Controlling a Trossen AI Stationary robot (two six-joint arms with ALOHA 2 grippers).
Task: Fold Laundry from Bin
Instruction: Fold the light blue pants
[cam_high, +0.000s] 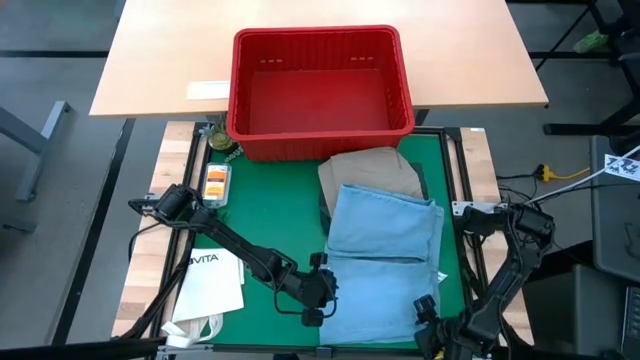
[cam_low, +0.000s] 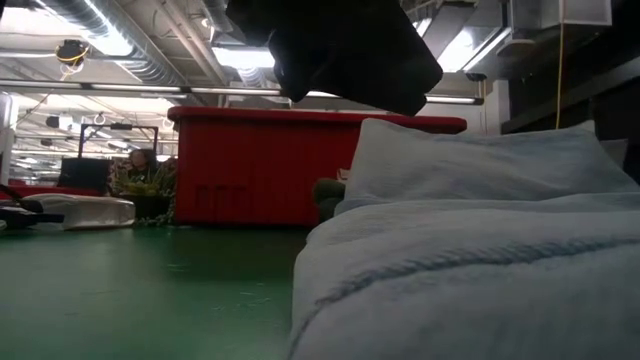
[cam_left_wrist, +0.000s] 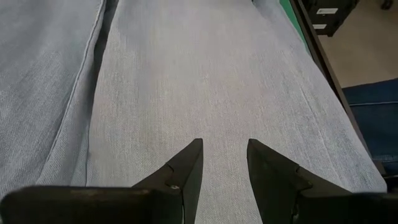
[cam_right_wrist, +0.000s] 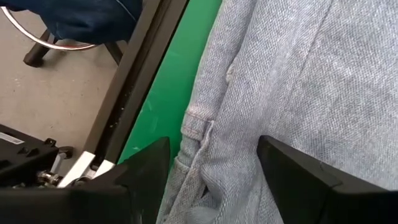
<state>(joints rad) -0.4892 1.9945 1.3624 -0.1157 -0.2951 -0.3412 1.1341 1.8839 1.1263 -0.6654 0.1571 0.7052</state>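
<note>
The light blue denim jeans (cam_high: 380, 265) lie folded on the right half of the green mat (cam_high: 270, 215) that covers the counter, their far edge overlapping a khaki-tan garment (cam_high: 370, 172) which sits just in front of the red bin (cam_high: 318, 90). The left tool (cam_high: 318, 300) is at the jeans' near left edge; in its wrist view its two dark fingers (cam_left_wrist: 186, 171) stand partly apart just over the flat denim, with cloth showing in the gap and nothing pinched between them. The right tool (cam_high: 432, 325) is at the near right corner of the jeans, by the mat's edge; its wrist view shows its fingers (cam_right_wrist: 298, 171) spread wide on either side of a seamed, bunched part of the denim, holding nothing. A white paper bag printed "VITA" (cam_high: 212, 280) lies on the mat's near left part, well apart from the jeans.
</note>
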